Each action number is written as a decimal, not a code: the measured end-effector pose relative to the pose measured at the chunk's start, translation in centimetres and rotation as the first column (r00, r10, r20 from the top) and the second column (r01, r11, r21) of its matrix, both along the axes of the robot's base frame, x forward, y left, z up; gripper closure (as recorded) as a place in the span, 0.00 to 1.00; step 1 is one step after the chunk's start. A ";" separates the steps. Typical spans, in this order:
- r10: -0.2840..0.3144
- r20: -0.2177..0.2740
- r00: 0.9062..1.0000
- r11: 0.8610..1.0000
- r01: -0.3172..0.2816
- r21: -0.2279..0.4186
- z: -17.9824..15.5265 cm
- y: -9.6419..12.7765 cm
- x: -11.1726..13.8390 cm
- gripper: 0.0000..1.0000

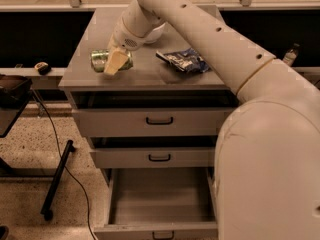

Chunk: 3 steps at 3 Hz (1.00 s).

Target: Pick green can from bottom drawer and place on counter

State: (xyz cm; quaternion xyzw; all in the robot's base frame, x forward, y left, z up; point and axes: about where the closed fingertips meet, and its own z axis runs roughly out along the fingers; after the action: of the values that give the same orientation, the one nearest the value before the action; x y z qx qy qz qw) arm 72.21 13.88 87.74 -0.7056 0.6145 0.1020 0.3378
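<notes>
The green can (102,60) is held on its side just above the counter (145,71) near the left front corner. My gripper (116,61) is on the can, with one pale finger (115,62) across its front; the can seems to be between the fingers. The white arm reaches in from the right over the counter. The bottom drawer (160,199) is pulled open below and its inside is empty.
A blue foil snack bag (184,60) lies on the counter to the right of the can. A white bowl (156,33) sits behind the arm. The two upper drawers are slightly open. A black stand and cable are on the floor at left.
</notes>
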 end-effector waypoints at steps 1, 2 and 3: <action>-0.061 -0.017 0.998 0.998 0.061 0.000 -0.5 -0.6 1.4 1.00; -0.117 -0.025 0.993 0.993 0.117 0.005 -1.0 -1.4 2.5 0.85; -0.111 -0.043 0.993 0.994 0.111 -0.007 -1.9 -1.7 2.8 0.61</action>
State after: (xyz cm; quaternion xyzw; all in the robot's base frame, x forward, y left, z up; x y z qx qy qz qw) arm 75.04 12.21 85.89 -0.6688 0.6601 0.0970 0.3280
